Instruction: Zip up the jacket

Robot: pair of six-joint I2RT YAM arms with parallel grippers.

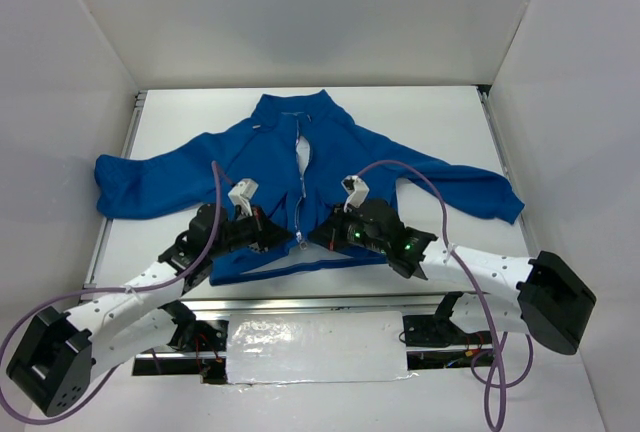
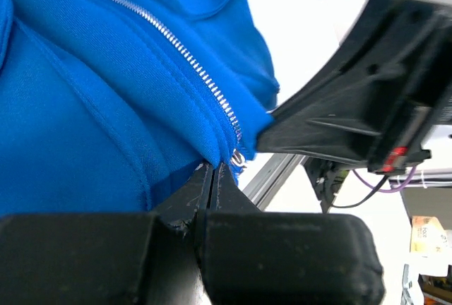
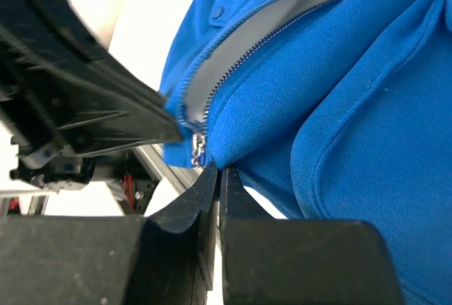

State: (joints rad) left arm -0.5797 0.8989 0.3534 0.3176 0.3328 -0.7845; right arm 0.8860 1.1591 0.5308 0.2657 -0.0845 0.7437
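Observation:
The royal-blue jacket (image 1: 330,167) lies flat on the table, collar at the far side, hem toward me, sleeves spread. Its pale zipper (image 1: 300,187) runs down the front and gapes near the chest. The small metal pull (image 2: 238,157) sits at the hem and also shows in the right wrist view (image 3: 198,148). My left gripper (image 1: 272,235) is shut on the hem fabric just left of the zipper's bottom (image 2: 214,167). My right gripper (image 1: 322,236) is shut on the hem just right of it (image 3: 220,171). The two grippers almost touch.
A metal rail (image 1: 330,302) runs along the table's near edge just below the hem. White walls enclose the table on the left, right and far sides. The sleeves reach out to the left (image 1: 130,187) and right (image 1: 480,192).

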